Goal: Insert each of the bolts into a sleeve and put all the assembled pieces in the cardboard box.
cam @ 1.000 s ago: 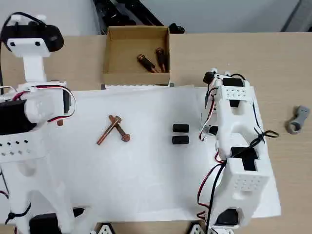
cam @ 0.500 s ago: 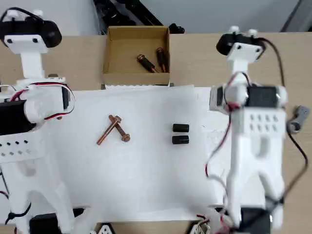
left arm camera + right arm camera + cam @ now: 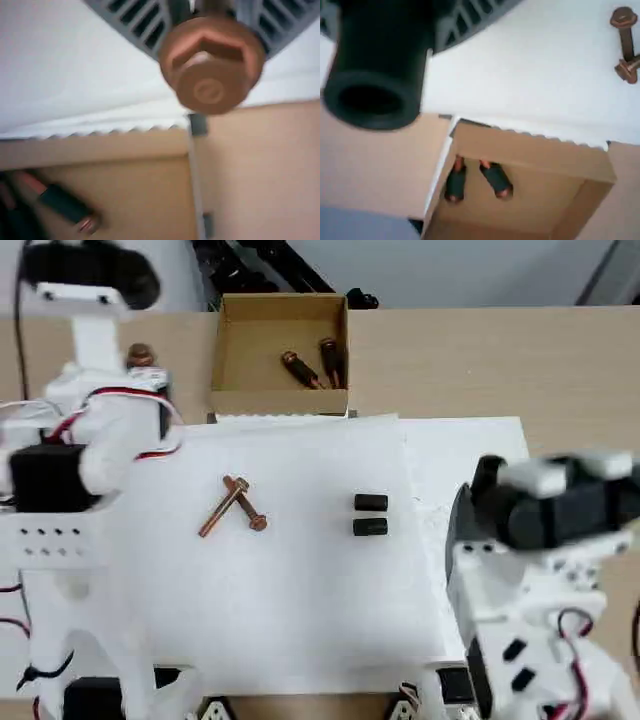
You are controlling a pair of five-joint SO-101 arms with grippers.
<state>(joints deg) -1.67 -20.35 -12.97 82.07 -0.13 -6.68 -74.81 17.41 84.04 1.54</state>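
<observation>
My left gripper (image 3: 205, 11) is shut on a copper bolt (image 3: 211, 64) whose hex head faces the camera. In the high view that bolt (image 3: 140, 355) hangs just left of the cardboard box (image 3: 228, 350). My right gripper (image 3: 382, 27) is shut on a black sleeve (image 3: 375, 87), its bore open toward the box (image 3: 530, 150). Two assembled pieces (image 3: 312, 364) lie in the box. On the white sheet (image 3: 300, 600), two loose bolts (image 3: 236, 505) lie crossed and two black sleeves (image 3: 370, 514) lie side by side.
The right arm's body (image 3: 545, 570) stands over the sheet's front right corner, and the left arm's body (image 3: 70, 510) over its left edge. Bare wooden table (image 3: 480, 360) stretches to the right of the box.
The left gripper has carried its bolt from the sheet's left edge back to beside the box. The right arm swung far back, then pulled in to the front right.
</observation>
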